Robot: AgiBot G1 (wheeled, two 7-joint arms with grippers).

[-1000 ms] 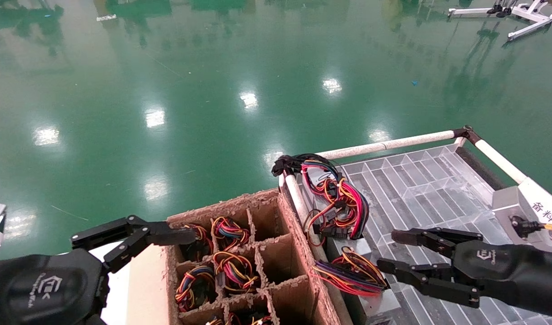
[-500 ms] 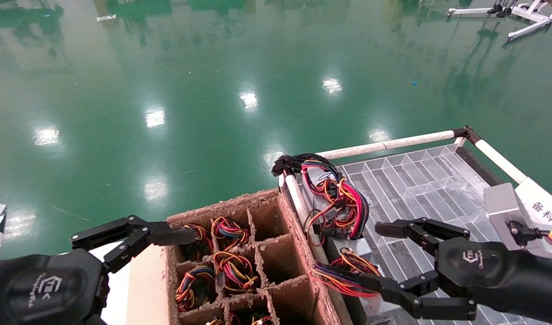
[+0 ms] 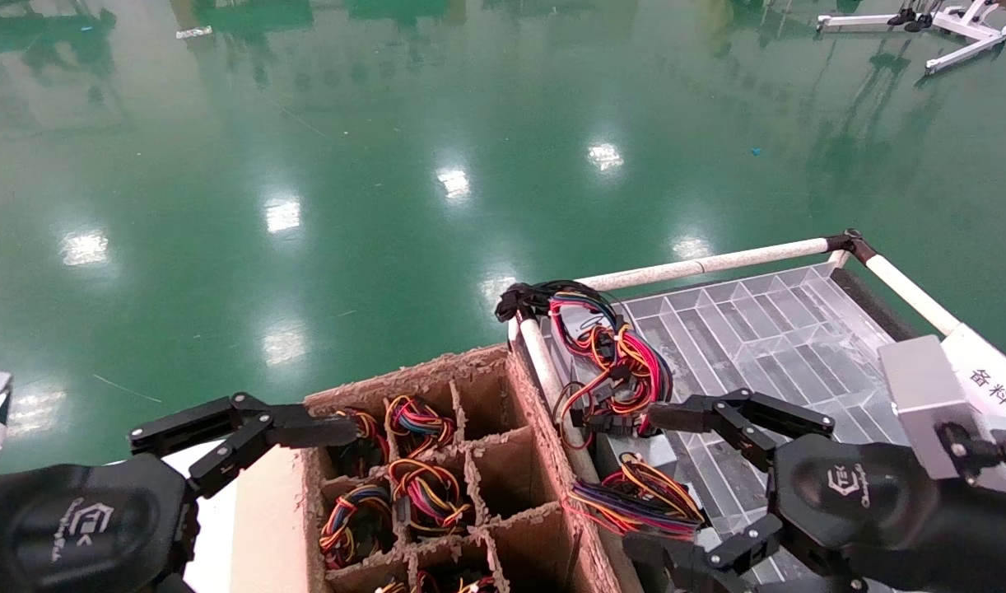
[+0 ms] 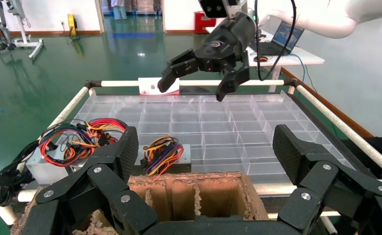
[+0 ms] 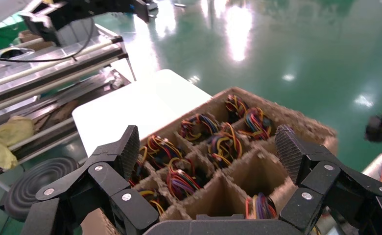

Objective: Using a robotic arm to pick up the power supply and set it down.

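A glossy green floor [image 3: 388, 165] fills the room ahead, throwing back the ceiling lights, with a white metal stand [image 3: 947, 29] far off on it. At the left, the left gripper [image 3: 338, 431] hangs with its fingers spread apart over the near left edge of a cardboard box [image 3: 511, 469] split into cells, several of them holding coils of coloured wire. A white board [image 5: 135, 110] lies beside that box on the side away from the right gripper. Just past the box, toward the right gripper, a white pipe rail [image 3: 709, 263] frames a clear plastic tray [image 3: 766, 329] divided into many compartments. At the tray's box-side edge sits a grey box with a loose red and black wire tangle [image 3: 610, 362]. Nearer the robot along that edge lies the power supply [image 3: 643, 498], a small silver-grey metal box with a neat coil of red, orange, yellow and purple wires on top. The right gripper [image 3: 663, 486] has its fingers wide apart well above the tray and that coil, not clamped on it. A white sign with dark characters [image 3: 993, 383] stands at the tray's right rail.
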